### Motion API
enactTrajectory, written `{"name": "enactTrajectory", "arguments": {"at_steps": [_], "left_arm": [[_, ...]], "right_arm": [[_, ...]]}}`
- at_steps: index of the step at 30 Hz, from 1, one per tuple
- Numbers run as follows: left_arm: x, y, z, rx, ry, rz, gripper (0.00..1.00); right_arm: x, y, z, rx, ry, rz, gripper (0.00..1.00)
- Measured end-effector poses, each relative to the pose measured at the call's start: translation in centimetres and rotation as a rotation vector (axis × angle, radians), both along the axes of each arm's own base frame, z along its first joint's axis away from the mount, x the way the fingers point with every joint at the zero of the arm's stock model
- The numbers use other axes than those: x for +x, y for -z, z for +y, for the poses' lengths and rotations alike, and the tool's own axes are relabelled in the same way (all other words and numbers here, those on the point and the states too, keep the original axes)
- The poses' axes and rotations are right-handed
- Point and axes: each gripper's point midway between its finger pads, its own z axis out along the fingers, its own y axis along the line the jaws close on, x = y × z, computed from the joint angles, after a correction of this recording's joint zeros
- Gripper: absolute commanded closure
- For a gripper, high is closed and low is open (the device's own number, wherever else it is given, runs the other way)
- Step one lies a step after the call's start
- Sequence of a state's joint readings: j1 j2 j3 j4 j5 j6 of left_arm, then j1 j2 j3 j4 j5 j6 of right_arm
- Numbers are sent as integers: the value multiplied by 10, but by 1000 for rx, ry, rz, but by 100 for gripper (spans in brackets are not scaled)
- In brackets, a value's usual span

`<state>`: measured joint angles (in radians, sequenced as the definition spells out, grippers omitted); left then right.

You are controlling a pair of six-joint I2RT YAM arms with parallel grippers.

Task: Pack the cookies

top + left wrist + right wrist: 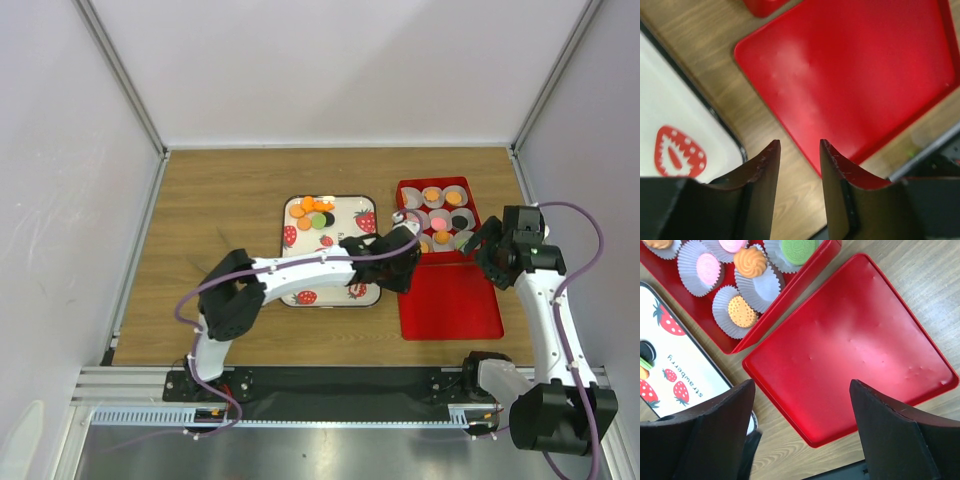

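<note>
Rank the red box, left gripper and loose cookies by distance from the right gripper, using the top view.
1. Red box, directly left of the right gripper.
2. Left gripper, at the box's near-left corner.
3. Loose cookies, farthest left, on the strawberry tray.

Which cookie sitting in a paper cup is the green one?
The green cookie at the top of the right wrist view, in the cup nearest the red box's corner. The other cups there hold pink cookies or orange cookies.

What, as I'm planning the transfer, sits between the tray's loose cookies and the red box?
The left gripper; the cookies and red box have also tray surface and a strip of table between. The left gripper hangs nearer, partly across that line.
</note>
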<state>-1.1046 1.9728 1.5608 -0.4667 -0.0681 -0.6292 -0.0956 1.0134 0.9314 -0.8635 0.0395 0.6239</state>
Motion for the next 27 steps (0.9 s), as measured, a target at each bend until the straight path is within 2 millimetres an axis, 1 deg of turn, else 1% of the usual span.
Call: {"name": "enactTrajectory", "arguments": {"at_steps": [3, 8, 13, 19, 23, 27], "left_arm": [[4, 9, -12, 30, -23, -28, 60], [7, 19, -6, 83, -93, -48, 61], [12, 24, 1, 118, -165, -61, 59], [17, 37, -5, 143, -218, -47, 56], [19, 49, -11, 157, -240, -32, 56], [18, 60, -11, 174, -262, -10, 59]], "right_arm": [[-1, -3, 1, 3, -3, -6, 17], [-8, -9, 4, 9, -15, -20, 17], [-14, -12, 5, 8, -26, -22, 16], [-16, -12, 10, 22, -50, -20, 16], [-19, -13, 12, 20, -65, -18, 16], [-22, -13, 13, 19, -70, -12, 15]]}}
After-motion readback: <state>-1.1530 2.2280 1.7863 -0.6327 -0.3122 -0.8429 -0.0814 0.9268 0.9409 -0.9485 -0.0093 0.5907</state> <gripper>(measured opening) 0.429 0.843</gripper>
